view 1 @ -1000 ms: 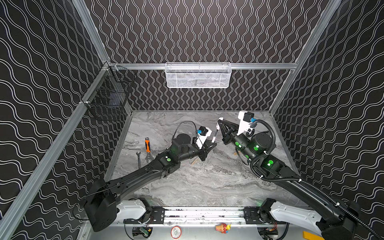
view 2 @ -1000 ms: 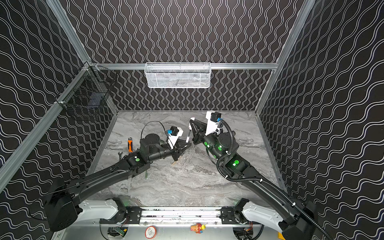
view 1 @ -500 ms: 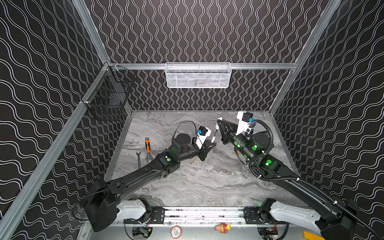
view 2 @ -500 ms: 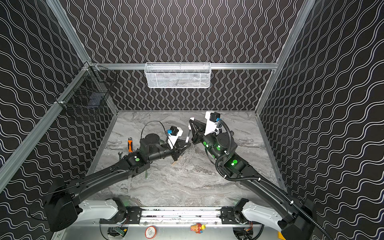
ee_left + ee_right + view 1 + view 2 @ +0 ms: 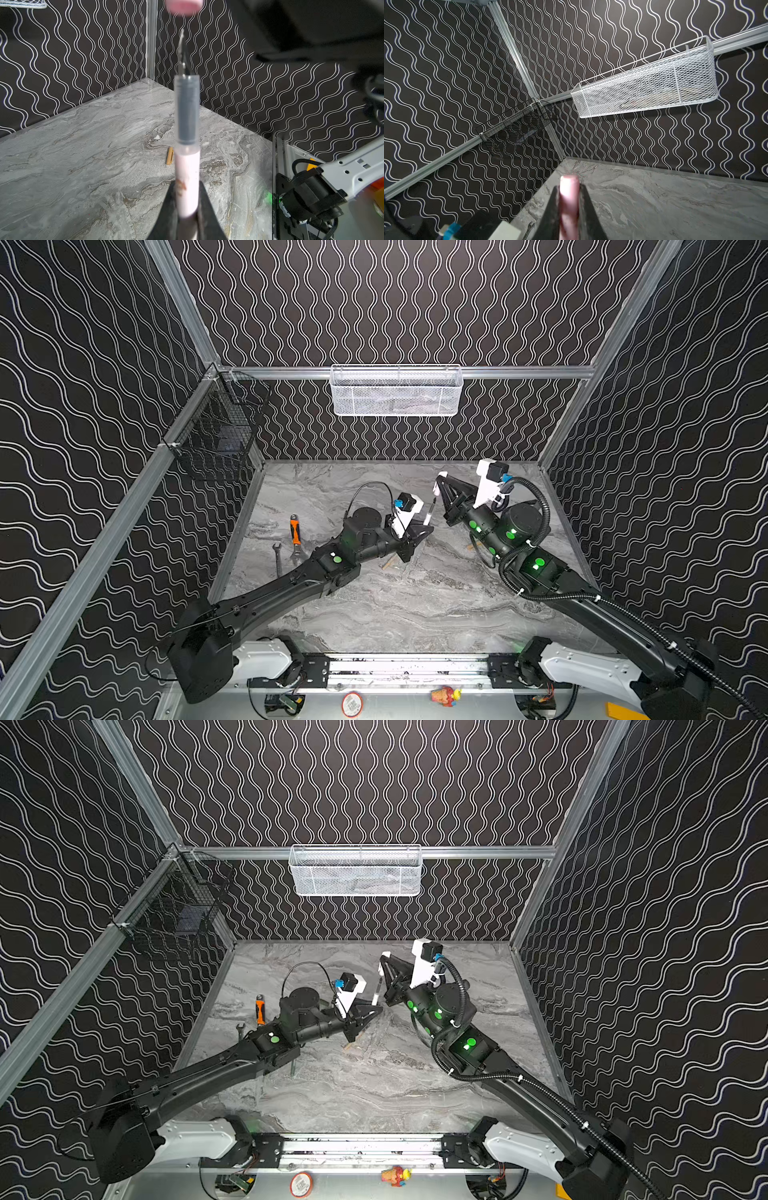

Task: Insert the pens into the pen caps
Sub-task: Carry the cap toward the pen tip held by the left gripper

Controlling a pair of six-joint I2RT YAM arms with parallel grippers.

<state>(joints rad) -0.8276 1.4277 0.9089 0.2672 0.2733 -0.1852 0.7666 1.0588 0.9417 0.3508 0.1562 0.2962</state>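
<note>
place: robot lab cell | cues: patterned walls, aluminium frame

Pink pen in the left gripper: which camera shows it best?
The left wrist view: the pink pen stands mid-frame, dark tip visible, clamped by the left gripper. Both top views show only a thin sliver. The right wrist view misses it.

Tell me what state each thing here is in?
left gripper: shut on the pale pink pen
pale pink pen: uncapped, tip outside the cap
right gripper: shut on the pale pink cap
pale pink cap: held, not yet on the pen
tan cap: lying loose on the table
orange-handled tool: lying on the table
</note>
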